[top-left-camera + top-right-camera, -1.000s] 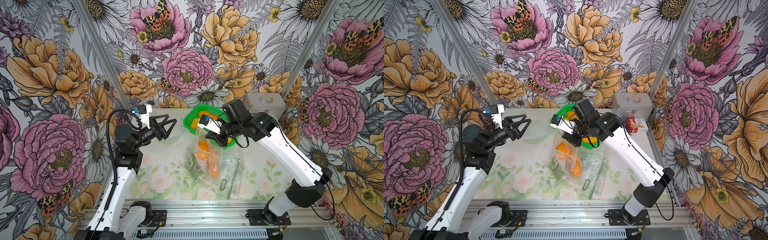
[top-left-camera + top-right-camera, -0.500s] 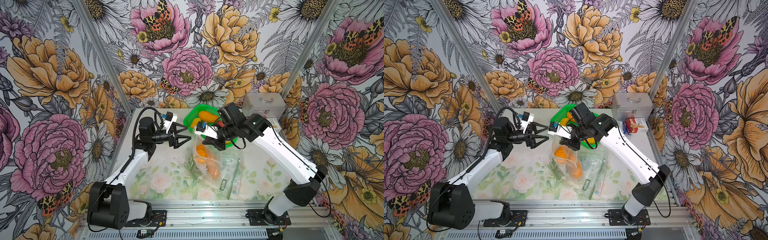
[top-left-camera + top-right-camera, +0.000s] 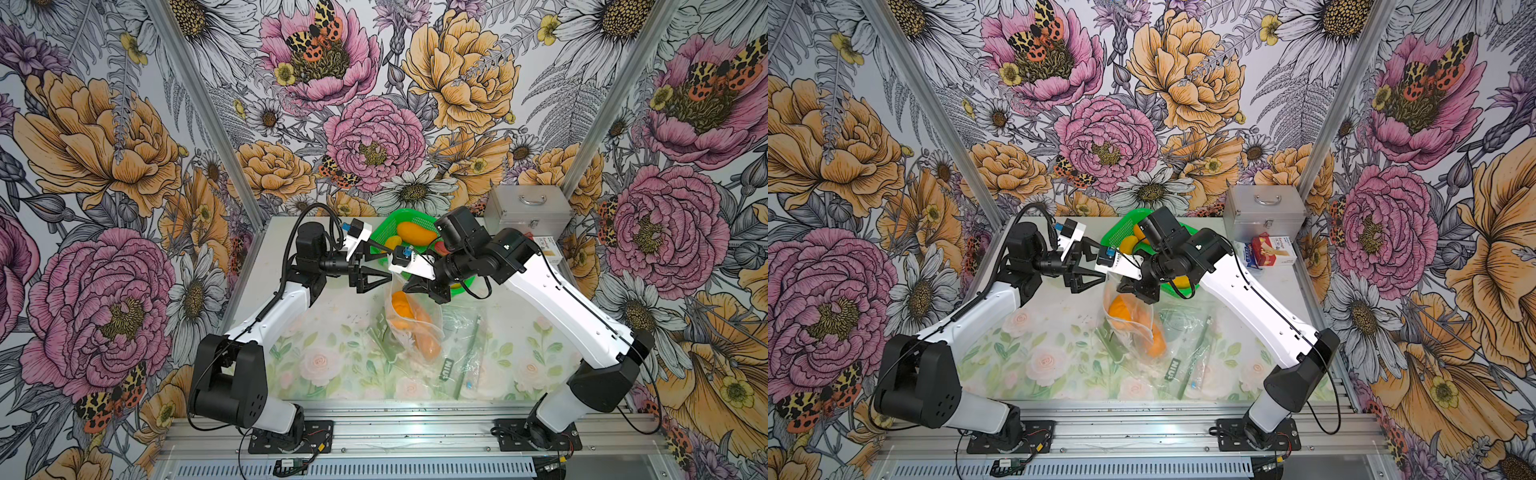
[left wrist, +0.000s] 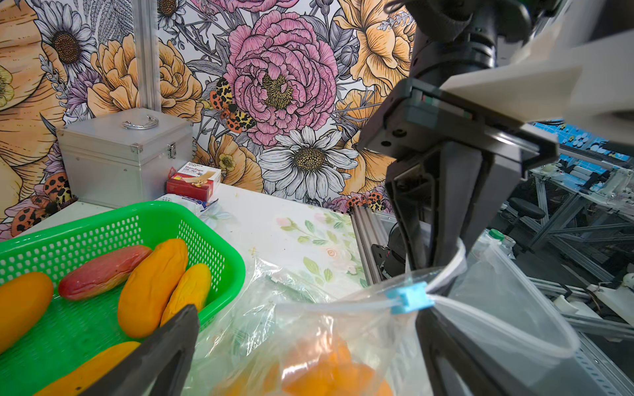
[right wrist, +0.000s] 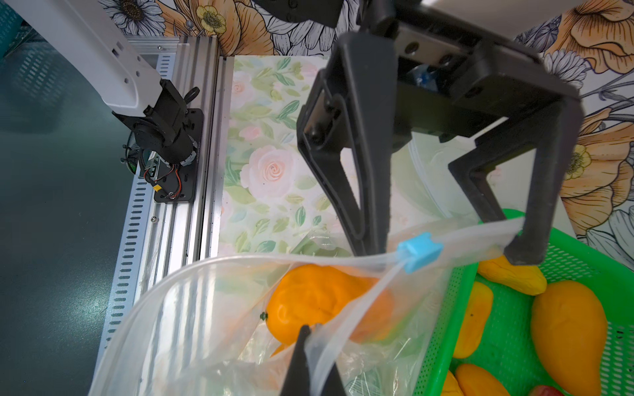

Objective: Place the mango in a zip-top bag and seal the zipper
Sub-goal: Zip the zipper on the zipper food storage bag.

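Swinging in from 9 o'clock since a second ago, our left gripper now stands spread wide astride the blue slider. Nearest us, flat spare bags overlap at 4 o'clock of the zip-top bag; we cannot count them. Crumpled film blurs the mango inside; a second orange shape shows lower, perhaps separate. Our right gripper, pressed together, pinches the bag's rim, its tips half hidden. At 12 o'clock, the green basket holds six fruits, partly covered from above. Farthest: one metal case, one bandage box.
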`<act>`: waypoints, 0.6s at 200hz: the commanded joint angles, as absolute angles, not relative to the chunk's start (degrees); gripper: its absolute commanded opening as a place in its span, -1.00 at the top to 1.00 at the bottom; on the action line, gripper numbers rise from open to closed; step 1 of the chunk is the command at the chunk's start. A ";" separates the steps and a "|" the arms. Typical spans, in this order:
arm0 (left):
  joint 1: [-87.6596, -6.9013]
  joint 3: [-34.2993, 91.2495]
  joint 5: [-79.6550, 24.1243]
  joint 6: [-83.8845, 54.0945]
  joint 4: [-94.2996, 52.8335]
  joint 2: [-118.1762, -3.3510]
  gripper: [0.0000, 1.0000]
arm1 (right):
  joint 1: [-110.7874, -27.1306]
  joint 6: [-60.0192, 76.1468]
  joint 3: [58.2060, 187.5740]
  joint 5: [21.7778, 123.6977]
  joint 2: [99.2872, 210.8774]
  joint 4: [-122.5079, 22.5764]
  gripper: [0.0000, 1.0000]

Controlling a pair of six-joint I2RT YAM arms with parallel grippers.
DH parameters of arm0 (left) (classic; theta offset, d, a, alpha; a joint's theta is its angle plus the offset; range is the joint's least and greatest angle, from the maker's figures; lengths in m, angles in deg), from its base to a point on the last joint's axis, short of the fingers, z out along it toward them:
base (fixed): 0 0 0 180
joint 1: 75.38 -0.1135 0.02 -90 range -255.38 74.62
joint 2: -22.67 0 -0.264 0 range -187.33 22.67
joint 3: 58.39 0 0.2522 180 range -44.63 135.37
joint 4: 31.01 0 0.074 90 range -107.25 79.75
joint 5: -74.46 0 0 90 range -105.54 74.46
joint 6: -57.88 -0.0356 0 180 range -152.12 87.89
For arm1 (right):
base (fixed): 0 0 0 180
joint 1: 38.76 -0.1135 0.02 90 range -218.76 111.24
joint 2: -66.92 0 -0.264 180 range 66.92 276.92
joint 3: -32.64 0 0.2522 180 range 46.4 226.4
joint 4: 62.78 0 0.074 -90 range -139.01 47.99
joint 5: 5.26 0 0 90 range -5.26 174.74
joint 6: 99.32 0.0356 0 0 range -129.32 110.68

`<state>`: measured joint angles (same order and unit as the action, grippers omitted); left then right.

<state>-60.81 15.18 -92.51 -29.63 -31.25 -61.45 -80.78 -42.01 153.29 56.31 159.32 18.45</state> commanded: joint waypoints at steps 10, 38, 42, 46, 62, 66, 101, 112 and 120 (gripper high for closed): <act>-58.31 16.80 -98.29 -31.53 -32.28 -61.36 -0.97 | -80.52 -42.86 152.58 54.60 158.55 17.42 1.00; -57.06 15.18 -100.09 -31.60 -32.35 -60.45 -0.96 | -79.81 -42.48 152.48 54.12 158.74 17.43 1.00; -57.05 14.86 -100.10 -31.67 -32.32 -60.35 -0.95 | -79.68 -42.48 152.47 53.97 158.68 17.43 1.00; -56.94 14.67 -100.04 -31.70 -32.29 -60.31 -0.92 | -79.65 -42.48 152.42 53.83 158.68 17.42 1.00; -56.83 14.09 -99.25 -31.51 -32.22 -60.22 -0.75 | -79.36 -42.47 152.49 53.53 158.66 17.34 1.00; -56.89 13.96 -99.09 -31.43 -32.21 -60.22 -0.68 | -79.28 -42.45 152.41 53.54 158.59 17.34 1.00; -58.06 13.40 -97.08 -30.84 -32.23 -58.98 -0.07 | -78.49 -41.27 152.18 54.17 158.35 17.12 1.00; -58.88 13.21 -96.39 -30.41 -32.26 -58.19 0.04 | -78.24 -40.95 151.85 54.80 157.92 17.16 1.00; -59.47 13.16 -95.86 -29.98 -32.22 -57.64 0.13 | -78.07 -40.79 151.46 55.23 157.46 17.09 0.99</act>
<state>-57.80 13.96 -97.20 -30.44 -31.64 -60.64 -78.79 -41.72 152.48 54.89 159.27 18.40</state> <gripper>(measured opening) 0.481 0.042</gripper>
